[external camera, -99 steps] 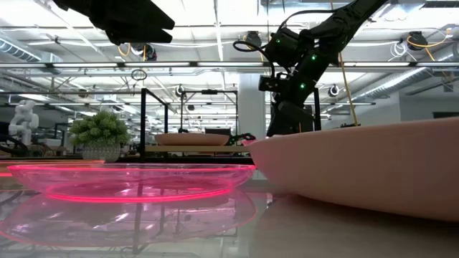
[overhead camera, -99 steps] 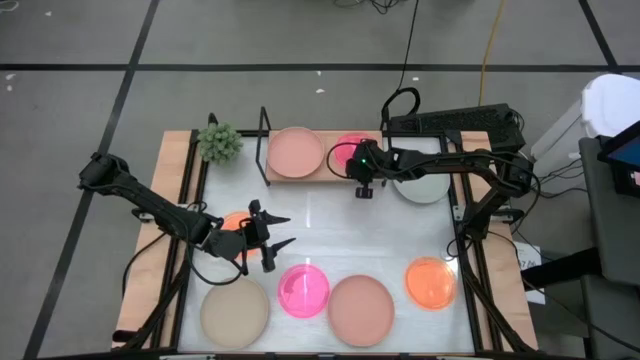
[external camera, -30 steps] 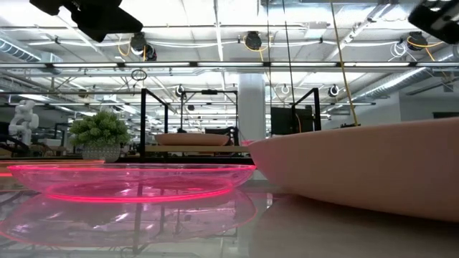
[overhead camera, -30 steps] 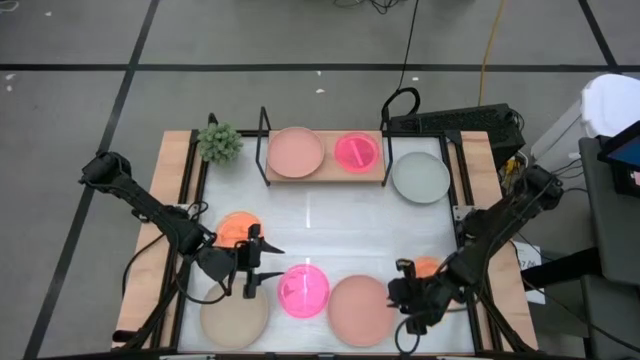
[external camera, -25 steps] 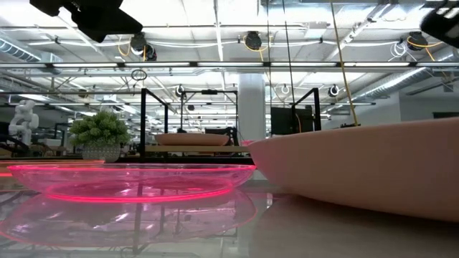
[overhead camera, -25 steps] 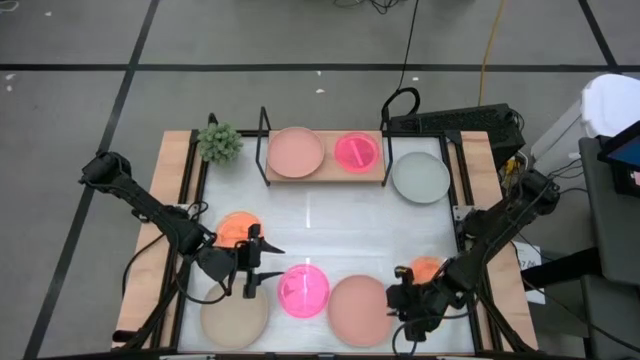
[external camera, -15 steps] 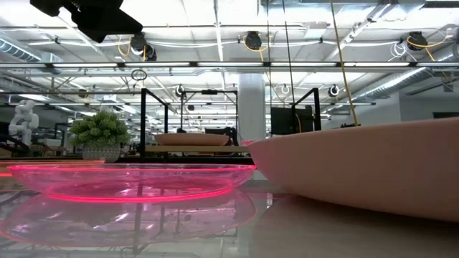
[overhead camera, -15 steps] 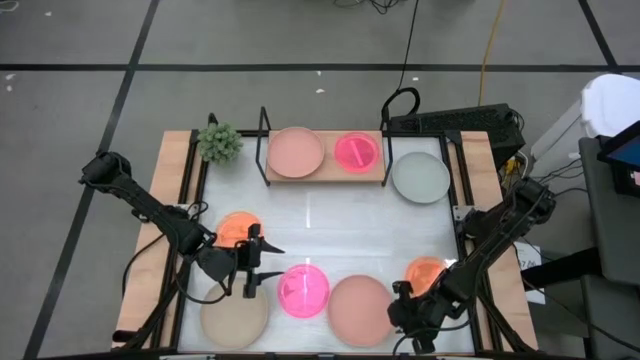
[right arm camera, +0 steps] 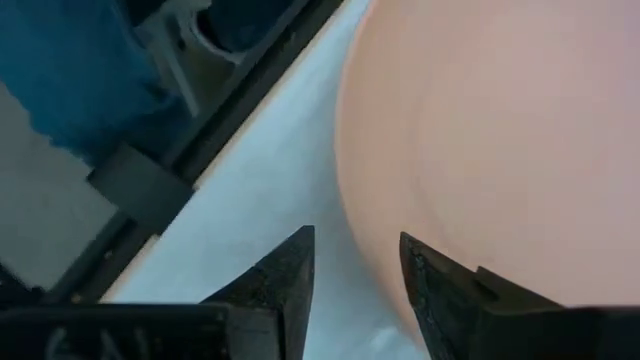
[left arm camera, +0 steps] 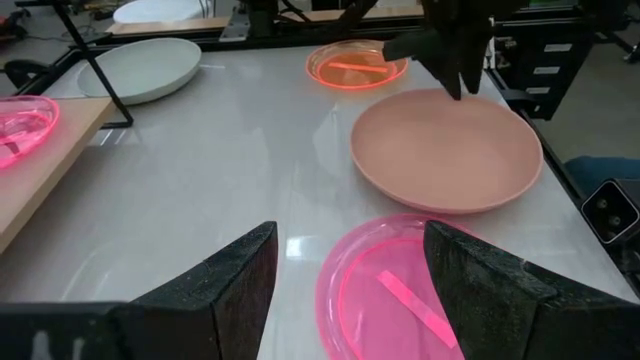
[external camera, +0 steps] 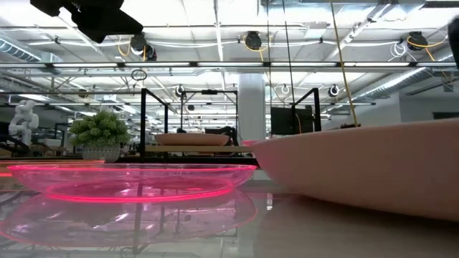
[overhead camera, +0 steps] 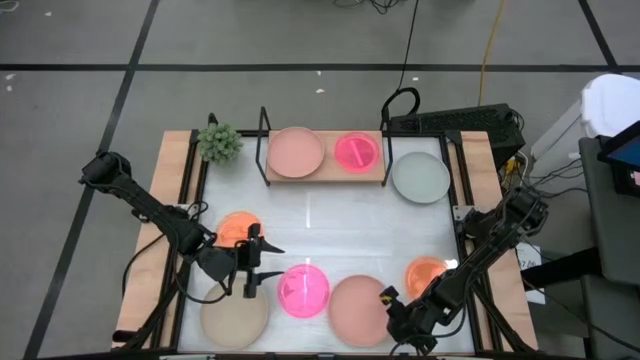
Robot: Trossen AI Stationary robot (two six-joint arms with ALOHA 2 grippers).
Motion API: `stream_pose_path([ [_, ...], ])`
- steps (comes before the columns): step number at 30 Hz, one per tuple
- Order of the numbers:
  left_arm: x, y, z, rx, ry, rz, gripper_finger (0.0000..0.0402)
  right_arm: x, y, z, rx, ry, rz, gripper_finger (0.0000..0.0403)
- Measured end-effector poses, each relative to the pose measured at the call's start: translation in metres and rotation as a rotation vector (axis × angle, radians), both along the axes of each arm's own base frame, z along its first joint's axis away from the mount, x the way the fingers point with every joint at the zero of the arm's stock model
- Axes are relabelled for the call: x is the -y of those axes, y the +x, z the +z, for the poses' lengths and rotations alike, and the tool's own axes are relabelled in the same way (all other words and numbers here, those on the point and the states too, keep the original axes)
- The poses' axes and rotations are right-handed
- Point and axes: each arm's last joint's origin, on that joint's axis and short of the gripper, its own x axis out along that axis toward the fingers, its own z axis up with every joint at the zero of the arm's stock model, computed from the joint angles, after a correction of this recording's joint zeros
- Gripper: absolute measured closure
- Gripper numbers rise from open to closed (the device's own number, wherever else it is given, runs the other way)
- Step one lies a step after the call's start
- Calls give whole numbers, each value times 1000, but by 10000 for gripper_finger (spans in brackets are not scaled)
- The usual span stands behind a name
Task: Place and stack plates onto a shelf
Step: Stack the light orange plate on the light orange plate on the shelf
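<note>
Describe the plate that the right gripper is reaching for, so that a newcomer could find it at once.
Start at the white table and go to its near edge, opposite the shelf. There the dusty pink plate lies between a hot pink plate and an orange plate, with the right gripper at its rim. It is larger and matte; those two are glossy and translucent.

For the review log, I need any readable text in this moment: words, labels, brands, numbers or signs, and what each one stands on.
None: no word, label, brand, number or sign can be read in any view.
Plates: plain, no print or marks.
Shelf: bare wood, no label.
Left gripper and right gripper: dark, no readable marking.
Room behind the table in the low view: anything there is too small to read.
</note>
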Motion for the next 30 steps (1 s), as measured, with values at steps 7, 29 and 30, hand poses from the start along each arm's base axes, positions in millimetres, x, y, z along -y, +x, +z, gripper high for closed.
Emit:
stream_pose_path([
  [7,-1,0,0,2,4,9,144,0,2,0,32,-20,53,307],
  [29,-1,0,0,-3,12,7,144,5,2,11,114,-66,76,401],
  [30,-1,0,-1,-4,13,7,144,6,2,15,131,-70,64,401],
])
